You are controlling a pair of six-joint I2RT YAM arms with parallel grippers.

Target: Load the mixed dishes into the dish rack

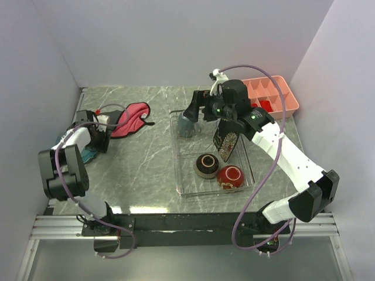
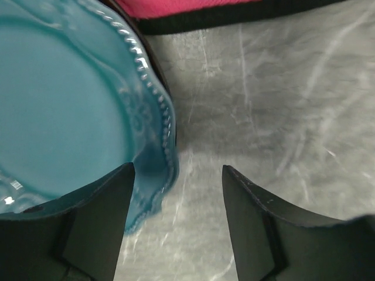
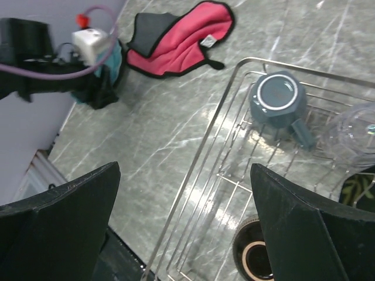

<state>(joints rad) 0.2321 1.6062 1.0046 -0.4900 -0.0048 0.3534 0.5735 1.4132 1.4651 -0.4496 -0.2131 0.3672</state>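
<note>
Overhead view: the dish rack [image 1: 177, 158] sits centre-right on the grey marbled table [image 1: 140, 170]. In it we log the grey-blue mug [image 1: 186, 126] at the upper left corner and the square dark plate with white flowers [image 1: 225, 141] standing on edge near the middle. The dark cream-lined bowl [image 1: 206, 165] and the red bowl [image 1: 230, 177] sit side by side at the lower end. The right gripper [image 1: 192, 114] hangs over the mug corner. In its wrist view the fingers [image 3: 64, 228] are spread wide with nothing between them. The left gripper [image 1: 103, 139] is low at the far left of the table, by the round blue plate [image 2: 58, 111]. In the left wrist view the jaws are wide. One of the fingers [image 2: 96, 225] overlaps the plate's beaded rim at lower left and the other is over bare table. We cannot tell if either touches. A dark rim [image 2: 157, 67] shows just past the plate's edge. The red-pink cloth [image 1: 132, 119] lies at upper left.
</note>
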